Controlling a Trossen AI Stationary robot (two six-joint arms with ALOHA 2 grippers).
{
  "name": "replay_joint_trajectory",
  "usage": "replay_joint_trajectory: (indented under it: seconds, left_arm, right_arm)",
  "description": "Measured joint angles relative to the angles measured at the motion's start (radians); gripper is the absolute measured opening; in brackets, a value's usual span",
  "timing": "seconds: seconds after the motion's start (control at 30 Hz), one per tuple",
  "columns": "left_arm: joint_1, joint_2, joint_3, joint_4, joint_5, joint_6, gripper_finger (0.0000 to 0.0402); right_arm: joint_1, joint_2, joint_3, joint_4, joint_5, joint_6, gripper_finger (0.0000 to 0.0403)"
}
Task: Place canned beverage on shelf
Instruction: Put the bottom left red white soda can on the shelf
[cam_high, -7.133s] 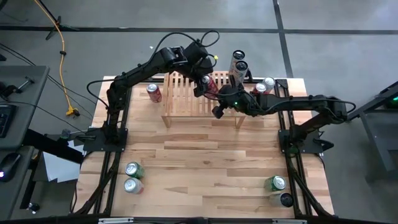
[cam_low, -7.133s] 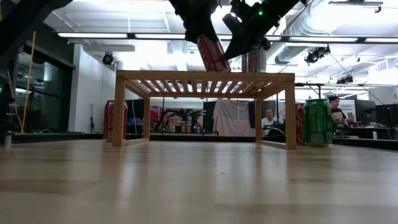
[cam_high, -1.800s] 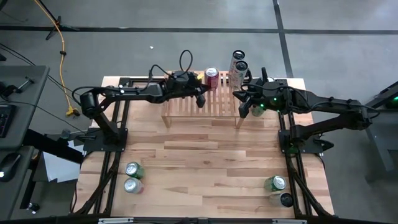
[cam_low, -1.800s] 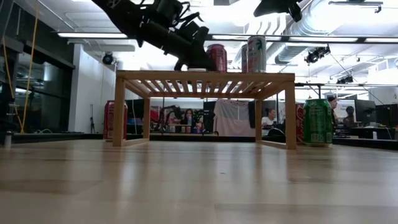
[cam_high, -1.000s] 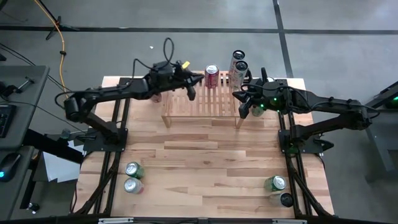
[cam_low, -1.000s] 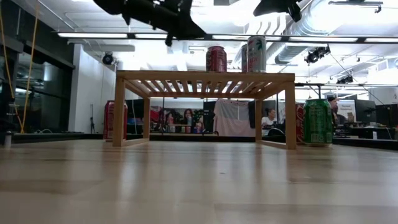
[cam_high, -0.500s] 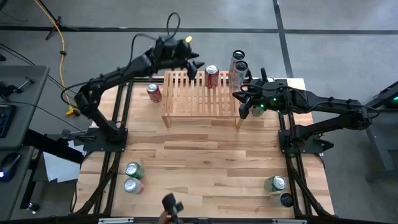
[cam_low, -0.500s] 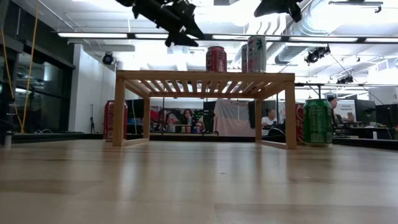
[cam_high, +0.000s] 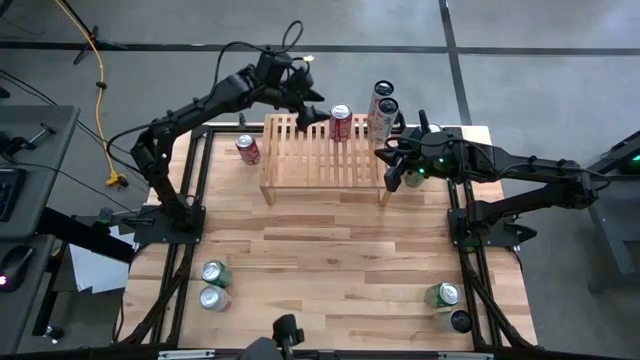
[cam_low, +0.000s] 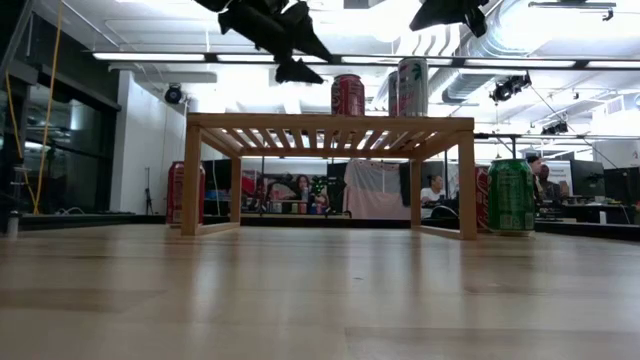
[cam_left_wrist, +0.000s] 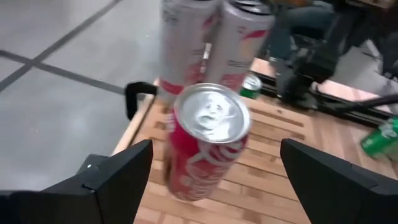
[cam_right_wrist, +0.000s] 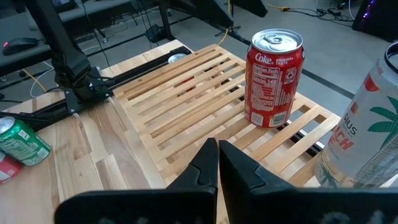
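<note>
The light-wood slatted shelf (cam_high: 320, 152) stands at the table's far middle. A red can (cam_high: 341, 122) stands upright on its slats near the far edge, also in the left wrist view (cam_left_wrist: 208, 143) and the right wrist view (cam_right_wrist: 272, 78). Two tall pale cans (cam_high: 383, 106) stand at the shelf's far right corner. My left gripper (cam_high: 319, 109) hovers open just left of the red can, above the shelf; its fingers (cam_left_wrist: 118, 177) stand wide on either side without touching. My right gripper (cam_right_wrist: 217, 158) hangs shut over the shelf's right end.
A red can (cam_high: 247, 149) stands on the table left of the shelf. A green can (cam_low: 511, 196) stands right of the shelf. Two cans (cam_high: 214, 284) sit near the front left, two more (cam_high: 446, 305) near the front right. Bare wood lies in the middle.
My left gripper has let go of the red can on the shelf, swung toward the table's far edge and turned toward the red can, and it has opened wide. The red can has gone from tilted in the air to upright on the shelf.
</note>
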Motion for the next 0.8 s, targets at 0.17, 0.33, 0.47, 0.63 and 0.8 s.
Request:
replay_joint_trajectory:
  seconds: [0.17, 0.33, 0.47, 0.63, 0.8]
  left_arm:
    - [-0.007, 0.000, 0.000, -0.025, 0.002, 0.053, 0.0346]
    - [-0.002, -0.001, -0.049, 0.020, -0.005, 0.077, 0.0347]
    - [0.002, 0.002, -0.121, 0.151, -0.011, 0.084, 0.0347]
    - [-0.004, 0.004, -0.185, 0.323, -0.005, 0.046, 0.0346]
    - [-0.017, 0.007, -0.196, 0.322, 0.038, 0.079, 0.0346]
  right_arm:
    - [0.000, 0.000, 0.000, -0.019, -0.002, 0.014, 0.0000]
    - [0.000, 0.000, 0.000, -0.026, -0.002, 0.020, 0.0000]
    - [0.000, 0.000, 0.000, -0.026, -0.002, 0.019, 0.0000]
    - [0.000, 0.000, 0.000, -0.027, -0.002, 0.019, 0.0000]
    - [0.000, 0.000, 0.000, -0.027, -0.002, 0.019, 0.0000]
